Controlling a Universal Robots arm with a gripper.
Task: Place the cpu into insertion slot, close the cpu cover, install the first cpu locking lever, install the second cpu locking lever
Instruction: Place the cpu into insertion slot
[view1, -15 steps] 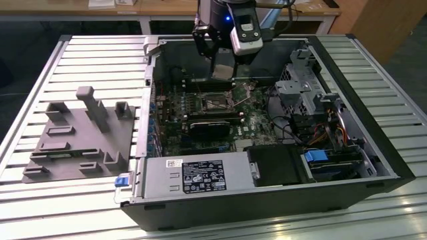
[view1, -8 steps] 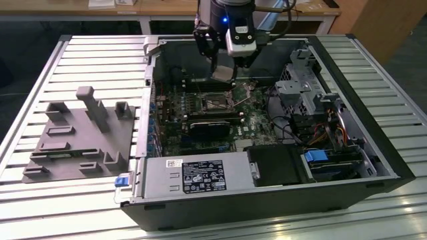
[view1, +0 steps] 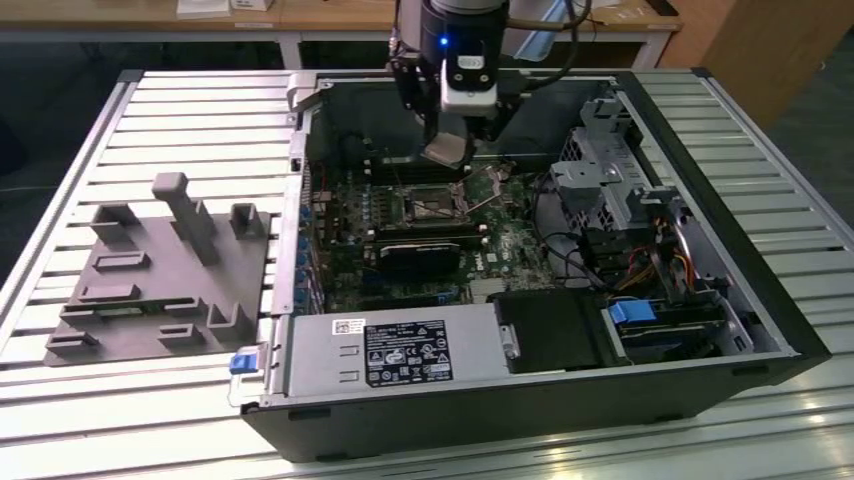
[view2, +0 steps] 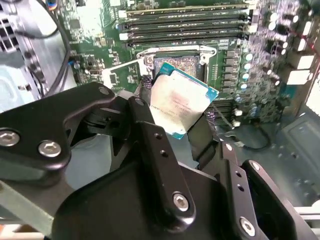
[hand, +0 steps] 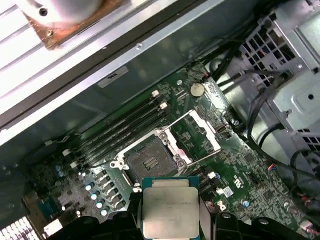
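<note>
Exterior view, slatted table (view1: 160, 110), desk (view1: 334, 20), gripped cpu (view1: 447, 152)

surface: slatted metal table (view1: 160, 110) | rear: wooden bench (view1: 307, 22), white legs | corner: wooden cabinet (view1: 781, 40) | floor (view1: 47, 90): dark

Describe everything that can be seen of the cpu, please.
The cpu is a small flat square chip with a pale silver metal face and a thin blue-green edge. The gripper holds it by two opposite sides. It hangs tilted in the air above the green motherboard, close to the open insertion slot, not touching it.
</note>
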